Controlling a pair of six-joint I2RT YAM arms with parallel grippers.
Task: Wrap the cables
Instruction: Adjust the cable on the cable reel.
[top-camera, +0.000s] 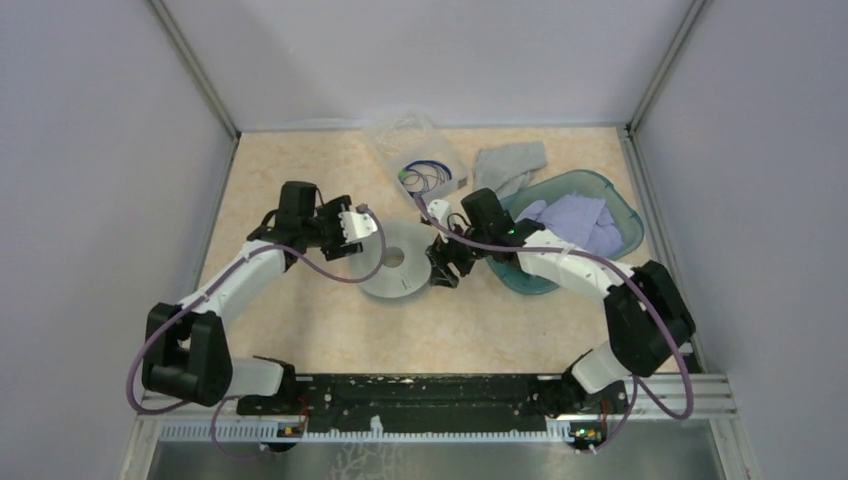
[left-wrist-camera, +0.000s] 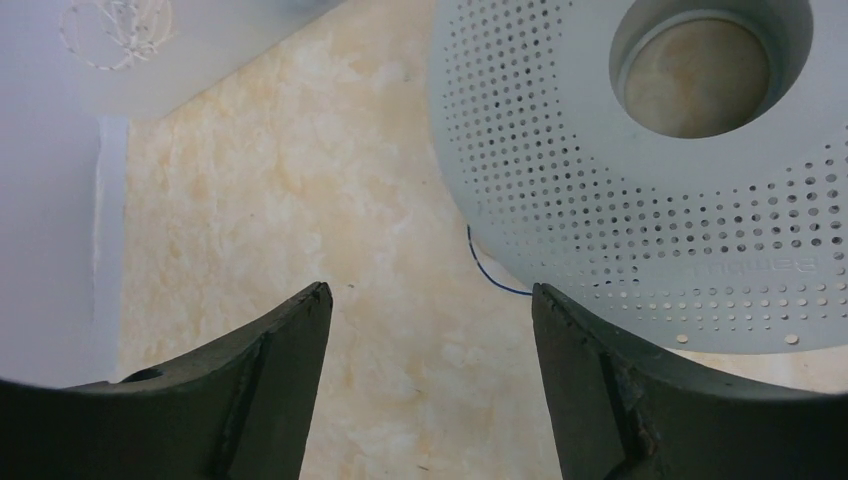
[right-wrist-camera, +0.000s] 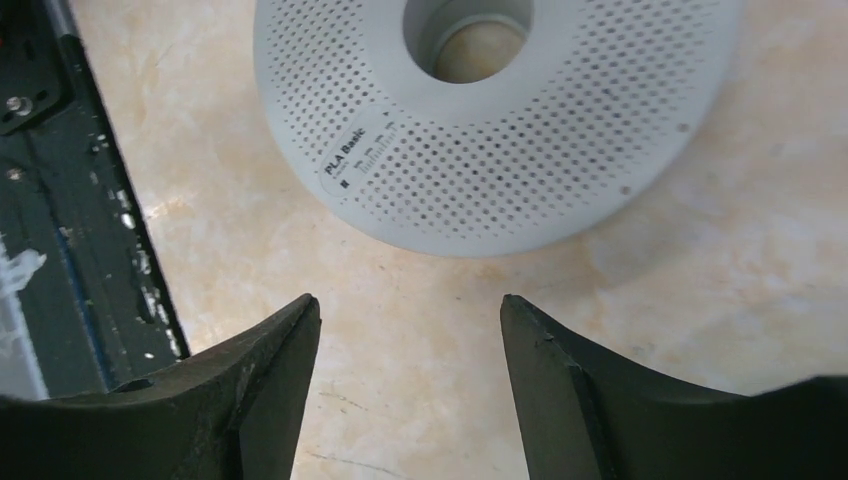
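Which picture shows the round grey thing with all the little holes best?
The right wrist view: the spool is close and its lower half in view, with holes and label clear. The left wrist view crops it to one part. The top view shows it small and far off.

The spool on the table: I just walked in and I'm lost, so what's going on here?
Two robot arms flank the pale grey spool, which lies flat on the table. The left gripper and right gripper are both open and empty. A thin dark wire peeks from under the spool's rim; neither gripper holds it.
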